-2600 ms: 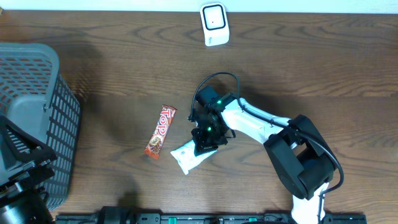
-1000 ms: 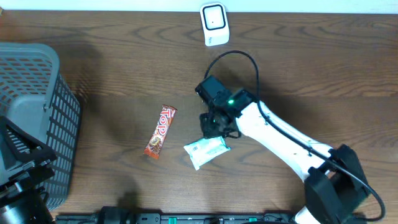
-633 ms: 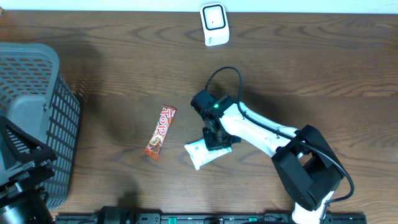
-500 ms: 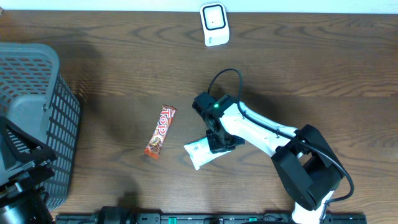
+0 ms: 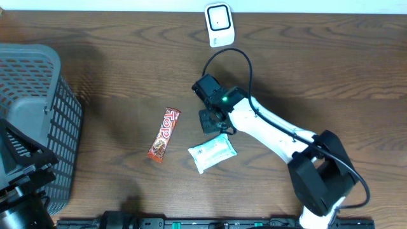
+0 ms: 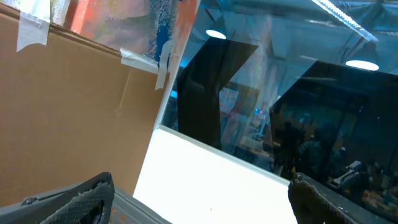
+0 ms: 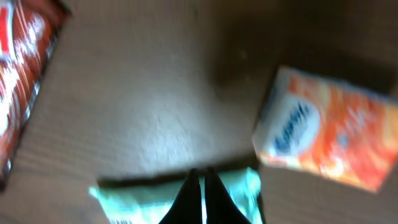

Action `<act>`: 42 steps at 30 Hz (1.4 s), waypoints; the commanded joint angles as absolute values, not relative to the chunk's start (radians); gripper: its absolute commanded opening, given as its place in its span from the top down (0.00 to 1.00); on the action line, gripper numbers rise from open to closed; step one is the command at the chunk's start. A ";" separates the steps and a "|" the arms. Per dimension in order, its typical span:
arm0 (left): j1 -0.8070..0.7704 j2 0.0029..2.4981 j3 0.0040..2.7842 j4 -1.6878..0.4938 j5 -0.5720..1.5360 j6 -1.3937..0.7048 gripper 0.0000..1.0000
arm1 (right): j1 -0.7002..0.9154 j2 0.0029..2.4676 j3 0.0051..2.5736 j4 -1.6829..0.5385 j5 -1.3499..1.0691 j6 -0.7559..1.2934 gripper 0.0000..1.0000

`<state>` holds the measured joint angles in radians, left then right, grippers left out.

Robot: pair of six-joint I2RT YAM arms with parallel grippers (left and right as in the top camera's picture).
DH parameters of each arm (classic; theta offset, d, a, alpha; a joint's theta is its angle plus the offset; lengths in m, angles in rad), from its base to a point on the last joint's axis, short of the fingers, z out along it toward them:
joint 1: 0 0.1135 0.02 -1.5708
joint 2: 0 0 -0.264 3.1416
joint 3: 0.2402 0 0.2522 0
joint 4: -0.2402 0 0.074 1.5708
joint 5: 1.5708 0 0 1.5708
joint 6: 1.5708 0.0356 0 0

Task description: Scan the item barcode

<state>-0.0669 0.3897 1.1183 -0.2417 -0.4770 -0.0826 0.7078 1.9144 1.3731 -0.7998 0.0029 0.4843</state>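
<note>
While right jaws hang pinched together over the dark wooden table, left jaws gape wide — facing reflective glass.

Overhead view is evenly lit & sharp; a soft shadow is seen beside the basket. Right wrist view is badly blurred: packet smeared, bright patch on the table, dark shadow top right. In left wrist view, ceiling lamps are seen as glare spots.
</note>
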 commanded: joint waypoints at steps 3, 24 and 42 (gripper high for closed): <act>-0.062 0.382 1.116 -0.237 -0.482 -0.091 0.10 | 0.661 2.006 1.379 -0.807 -0.004 0.466 0.99; -0.062 0.382 1.116 -0.237 -0.482 -0.091 0.10 | 0.653 1.932 1.426 -1.166 -0.258 0.270 0.01; -0.062 0.382 1.116 -0.237 -0.482 -0.091 0.10 | 0.542 1.884 1.106 -0.961 -0.384 -0.224 0.01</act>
<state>-0.0669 0.3897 1.1183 -0.2417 -0.4770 -0.0826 0.5434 1.8866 1.1473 -0.9939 -0.3840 -0.1753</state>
